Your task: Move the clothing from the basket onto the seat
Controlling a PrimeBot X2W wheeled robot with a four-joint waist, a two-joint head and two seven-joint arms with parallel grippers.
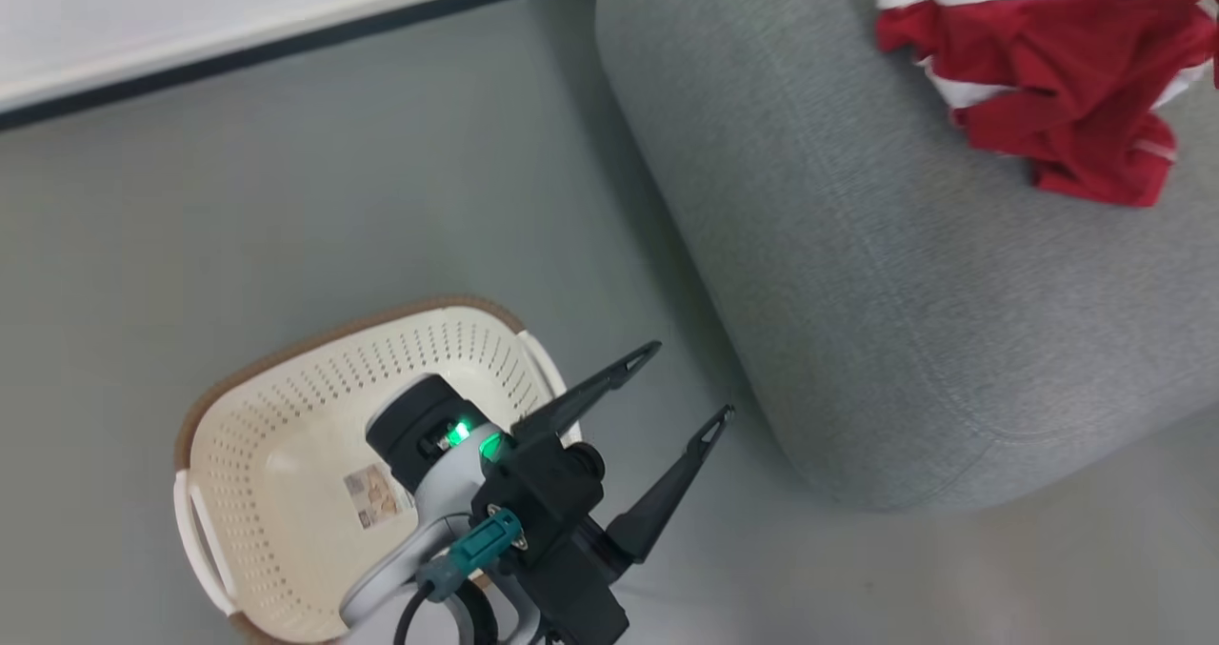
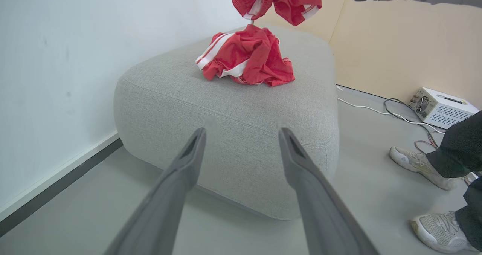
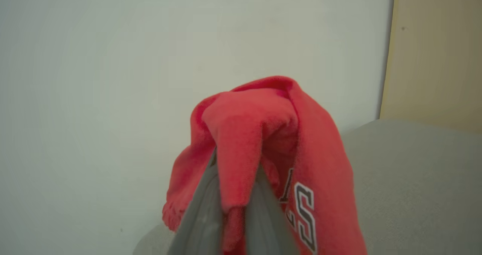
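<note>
**A:** What sits nearest?

**B:** The left claw [image 1: 692, 378]. It hangs over the floor [image 1: 333, 197] between the basket [image 1: 314, 388] and the seat [image 1: 857, 292]. Its two fingers are spread wide, with nothing between them and nothing touching them.

**A:** Why there?

**B:** I judge it has no job just now. The paper label [image 1: 371, 497] on the basket's bottom lies bare, and I see no red cloth in the part the arm leaves uncovered.

**A:** So where is the clothing?

**B:** A crumpled red heap [image 2: 246, 57] with white stripes lies on top of the seat, toward its far side. A second red garment [image 2: 278, 0] hangs just above that heap. I cannot tell whether its lowest edge touches the heap.

**A:** What holds it up?

**B:** The right claw [image 3: 237, 179]. Its fingers are pressed together on one fold, and the rest drapes over and around them, with white characters showing on one side.

**A:** Why pinch it that way?

**B:** Soft cloth gathered at a single fold hangs in a bunch, so it clears the seat's edge. Once let go, it would likely fall as a lump on or beside the heap.

**A:** And farther off?

**B:** A person's shoes [image 2: 418, 162] stand on the floor beside the seat, near a white box [image 2: 442, 108] with cables. A pale wall [image 2: 56, 59] is behind.
</note>
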